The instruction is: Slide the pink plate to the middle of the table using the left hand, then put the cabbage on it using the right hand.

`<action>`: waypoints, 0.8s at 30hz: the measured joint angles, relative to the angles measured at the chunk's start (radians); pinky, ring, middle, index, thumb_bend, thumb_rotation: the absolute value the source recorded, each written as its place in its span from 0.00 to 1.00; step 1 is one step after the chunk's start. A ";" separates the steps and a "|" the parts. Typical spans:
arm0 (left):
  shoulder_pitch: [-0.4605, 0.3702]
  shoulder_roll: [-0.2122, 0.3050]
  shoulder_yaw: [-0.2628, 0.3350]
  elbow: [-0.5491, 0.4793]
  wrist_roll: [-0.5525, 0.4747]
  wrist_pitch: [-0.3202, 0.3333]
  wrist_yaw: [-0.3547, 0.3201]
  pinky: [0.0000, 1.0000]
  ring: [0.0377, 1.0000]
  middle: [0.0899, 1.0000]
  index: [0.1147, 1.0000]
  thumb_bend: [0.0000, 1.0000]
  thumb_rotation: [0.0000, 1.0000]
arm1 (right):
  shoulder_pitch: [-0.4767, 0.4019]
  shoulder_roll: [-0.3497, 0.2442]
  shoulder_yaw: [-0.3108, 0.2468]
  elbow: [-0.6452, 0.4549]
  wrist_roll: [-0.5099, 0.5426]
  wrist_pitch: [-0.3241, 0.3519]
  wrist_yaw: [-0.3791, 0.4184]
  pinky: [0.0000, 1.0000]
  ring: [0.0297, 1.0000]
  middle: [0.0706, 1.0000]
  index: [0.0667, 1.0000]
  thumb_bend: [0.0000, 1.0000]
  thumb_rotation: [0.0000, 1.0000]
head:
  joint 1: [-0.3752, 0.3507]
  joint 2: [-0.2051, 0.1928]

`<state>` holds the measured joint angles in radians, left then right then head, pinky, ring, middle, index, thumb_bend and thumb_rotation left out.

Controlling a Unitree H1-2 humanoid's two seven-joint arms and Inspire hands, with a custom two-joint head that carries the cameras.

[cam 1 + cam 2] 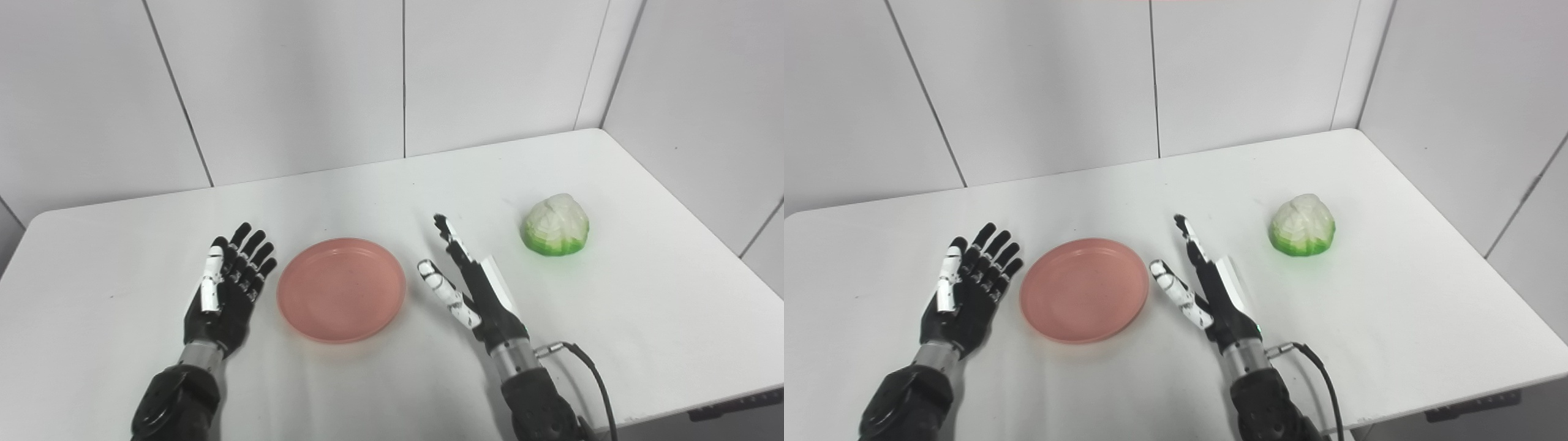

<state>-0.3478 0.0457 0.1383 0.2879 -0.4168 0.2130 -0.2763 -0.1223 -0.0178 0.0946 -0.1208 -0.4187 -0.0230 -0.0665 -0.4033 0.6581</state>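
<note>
A round pink plate (pixel 341 289) lies flat on the white table, near its front middle, with nothing on it. My left hand (pixel 228 283) rests just left of the plate, fingers spread and open, a small gap from the rim. My right hand (pixel 467 285) stands edge-on just right of the plate, fingers stretched forward and open, holding nothing. A pale green and white cabbage (pixel 555 225) sits on the table to the right of that hand, well apart from it.
White wall panels close off the back and the right side. The white table (pixel 643 306) has its front edge at the lower right. A black cable (pixel 591 370) loops from my right wrist.
</note>
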 measured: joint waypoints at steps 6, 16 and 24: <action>-0.015 0.005 0.008 0.055 -0.010 -0.049 -0.038 0.90 0.90 0.91 0.89 0.41 0.94 | -0.063 -0.053 -0.036 -0.102 -0.064 0.054 0.011 0.85 0.89 0.91 0.93 0.56 0.93 | -0.064 -0.024; -0.073 0.047 0.030 0.207 -0.044 -0.142 -0.111 0.83 0.85 0.86 0.84 0.47 0.84 | -0.136 -0.154 -0.110 -0.215 -0.141 0.165 0.038 0.80 0.85 0.88 0.94 0.86 0.76 | -0.135 -0.051; -0.121 0.074 0.048 0.309 -0.044 -0.186 -0.140 0.81 0.82 0.83 0.82 0.49 0.80 | -0.158 -0.260 -0.178 -0.247 -0.160 0.171 0.047 0.83 0.90 0.93 0.96 0.98 0.64 | -0.164 -0.058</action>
<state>-0.4684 0.1201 0.1865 0.5965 -0.4612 0.0269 -0.4168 -0.2800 -0.2781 -0.0830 -0.3678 -0.5785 0.1478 -0.0197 -0.5676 0.5998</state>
